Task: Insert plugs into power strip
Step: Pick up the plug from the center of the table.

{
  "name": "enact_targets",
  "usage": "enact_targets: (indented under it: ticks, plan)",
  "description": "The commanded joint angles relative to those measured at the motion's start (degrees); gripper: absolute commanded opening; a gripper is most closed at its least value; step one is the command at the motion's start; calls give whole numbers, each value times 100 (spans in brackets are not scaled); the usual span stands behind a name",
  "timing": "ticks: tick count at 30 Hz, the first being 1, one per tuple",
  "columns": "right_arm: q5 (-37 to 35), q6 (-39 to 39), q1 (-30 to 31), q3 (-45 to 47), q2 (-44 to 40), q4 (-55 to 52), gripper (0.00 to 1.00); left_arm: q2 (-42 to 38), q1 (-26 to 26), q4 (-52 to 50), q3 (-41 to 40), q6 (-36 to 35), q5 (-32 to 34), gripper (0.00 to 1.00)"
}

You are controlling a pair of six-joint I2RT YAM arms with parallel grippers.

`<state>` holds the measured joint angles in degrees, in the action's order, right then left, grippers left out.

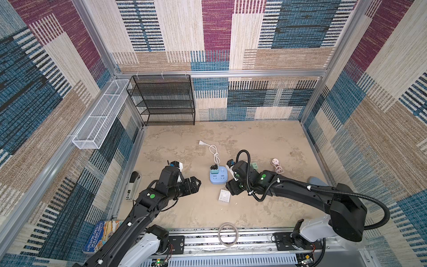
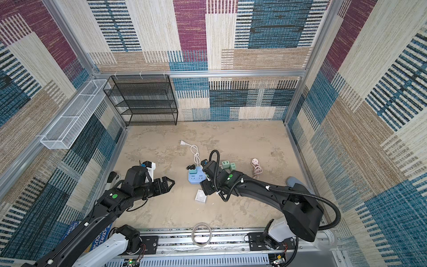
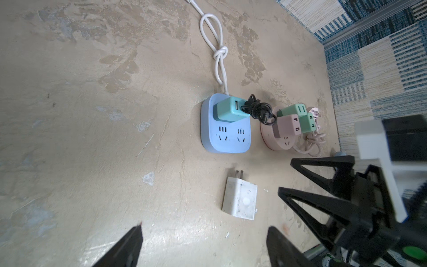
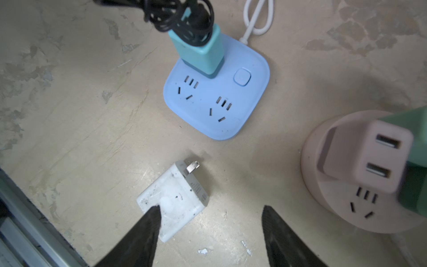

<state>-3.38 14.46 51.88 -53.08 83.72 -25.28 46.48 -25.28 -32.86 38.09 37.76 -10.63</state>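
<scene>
jaws on both arms stand released and empty. white plug (image 4: pixel 178 198) lies flat on the counter (image 4: pixel 80 115) just beside the right jaws, near the blue power strip (image 4: pixel 240 97); teal plug (image 4: pixel 201 53) sits inserted there. pink plug (image 4: pixel 367 157) and 2 mint plugs (image 3: pixel 292 109) cluster at the round pink strip (image 4: pixel 335 208).

Corded plug (image 3: pixel 228 112) seated in square strip (image 3: pixel 231 145); loose plug (image 3: pixel 240 200) laid at its 6 o'clock, round strip (image 3: pixel 271 142) at 3 o'clock.
</scene>
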Motion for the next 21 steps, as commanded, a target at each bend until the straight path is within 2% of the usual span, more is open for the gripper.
enact_targets:
  ticks: [1,10,21]
  plan:
    - [-142,-478,127,51,170,350,74,-42,3,165,-54,99,0,89]
    - [202,-786,497,401,191,751,82,105,-2,221,15,17,-122,89]
    - [138,-943,542,254,625,569,82,408,-3,355,10,77,-223,87]
